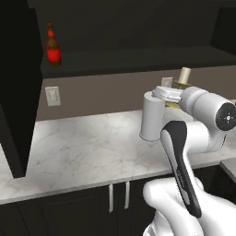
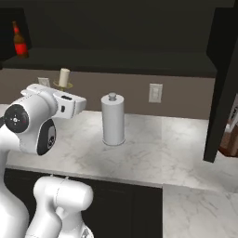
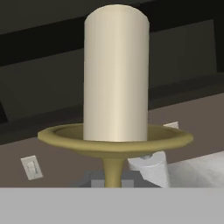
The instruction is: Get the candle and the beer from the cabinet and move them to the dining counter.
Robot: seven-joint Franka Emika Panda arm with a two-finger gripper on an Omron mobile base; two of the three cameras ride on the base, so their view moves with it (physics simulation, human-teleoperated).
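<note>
Brass-stemmed candle (image 3: 116,78) sits clamped in the hand (image 3: 113,181) (grip probably low on the stem); swinging near the paper-towel roll (image 2: 113,120) could knock it loose.

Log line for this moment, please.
gripper: shut on candle stem | candle: lifted, out of cabinet | beer: on cabinet shelf

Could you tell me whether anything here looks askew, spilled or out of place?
Nothing stands out. The candle stands upright in the gripper, shut on its brass stem. The beer stands upright in the cabinet, and the paper towel roll stands straight.
</note>
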